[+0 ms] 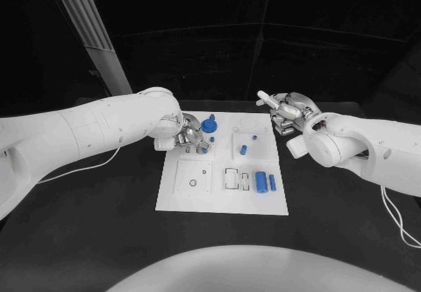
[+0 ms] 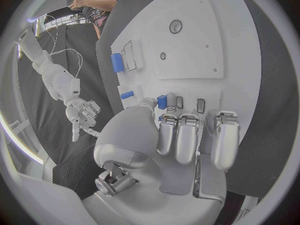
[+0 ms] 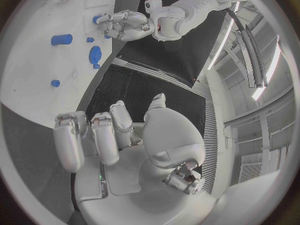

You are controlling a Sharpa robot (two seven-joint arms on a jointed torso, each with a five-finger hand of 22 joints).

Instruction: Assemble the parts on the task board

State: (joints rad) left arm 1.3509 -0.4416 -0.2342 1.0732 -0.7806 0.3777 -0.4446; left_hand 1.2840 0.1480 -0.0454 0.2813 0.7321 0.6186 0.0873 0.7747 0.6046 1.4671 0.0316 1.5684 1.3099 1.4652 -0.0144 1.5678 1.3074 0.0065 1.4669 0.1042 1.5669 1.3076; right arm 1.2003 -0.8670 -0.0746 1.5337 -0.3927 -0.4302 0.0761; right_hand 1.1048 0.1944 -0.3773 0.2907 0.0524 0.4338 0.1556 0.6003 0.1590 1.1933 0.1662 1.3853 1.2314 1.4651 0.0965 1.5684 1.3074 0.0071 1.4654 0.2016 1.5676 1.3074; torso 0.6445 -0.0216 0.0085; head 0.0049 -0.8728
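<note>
The left robot hand (image 1: 186,139) is down on the far left part of the white task board (image 1: 224,201), which lies in the middle of the black worktop (image 1: 105,207). From the left wrist view its fingers (image 2: 177,137) are curled downward, and a small blue piece (image 2: 162,101) sits right at the thumb tip; it looks pinched there, though I cannot tell how firmly. Just beside that hand, toward the far edge of the board, stands a blue gear (image 1: 208,125). Further right, in the board's upper middle, two small blue pegs (image 1: 244,148) lie close together on a raised white block. Nearer the robot, the lower left of the board has a square plate (image 1: 194,177) with a small ring marked in it. To the right of that plate are narrow slots, then a larger blue cylinder (image 1: 260,180) and a slimmer blue pin (image 1: 273,182) lying side by side. The right robot hand (image 1: 288,112) is raised off the board beyond its far right corner, fingers (image 3: 94,140) loosely spread and holding nothing.
</note>
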